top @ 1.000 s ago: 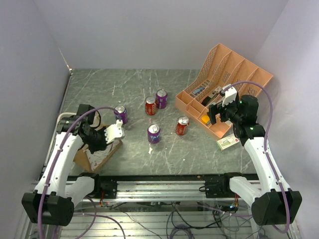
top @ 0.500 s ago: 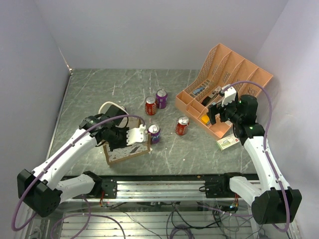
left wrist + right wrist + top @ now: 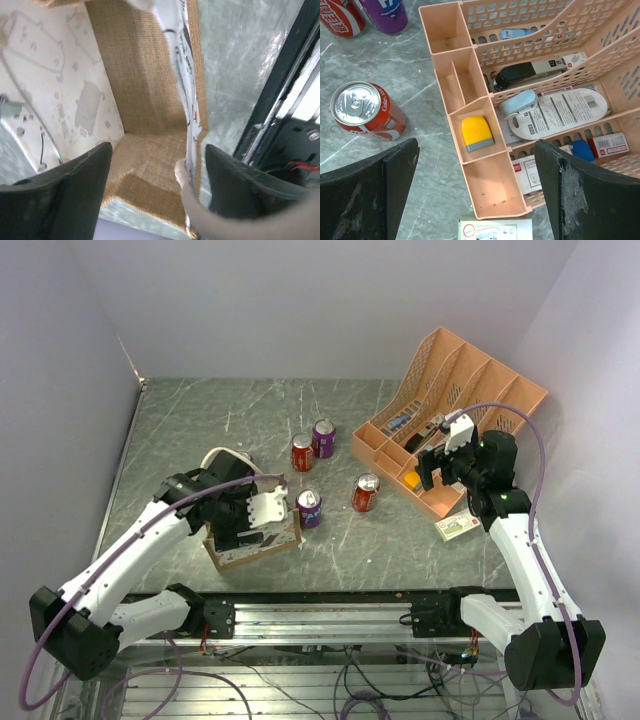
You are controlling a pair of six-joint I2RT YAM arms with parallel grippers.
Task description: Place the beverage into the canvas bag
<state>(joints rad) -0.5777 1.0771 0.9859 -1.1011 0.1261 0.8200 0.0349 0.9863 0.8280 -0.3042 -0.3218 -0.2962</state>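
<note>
Straddling the canvas bag [image 3: 145,75] rim, the left gripper [image 3: 159,155] spreads wide, purple can [image 3: 309,508] just beside.

Two red cans [image 3: 302,452] [image 3: 366,492], three purple cans [image 3: 324,438] [image 3: 309,508], one canvas bag [image 3: 250,552], one orange file organizer [image 3: 470,390], one small box [image 3: 457,527]

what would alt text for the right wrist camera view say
An orange plastic desk organizer fills the right of the frame, its compartments holding a yellow block, a black stapler and labelled packets. A red cola can stands on the grey table to its left, and the open right gripper frames the bottom corners.
</note>
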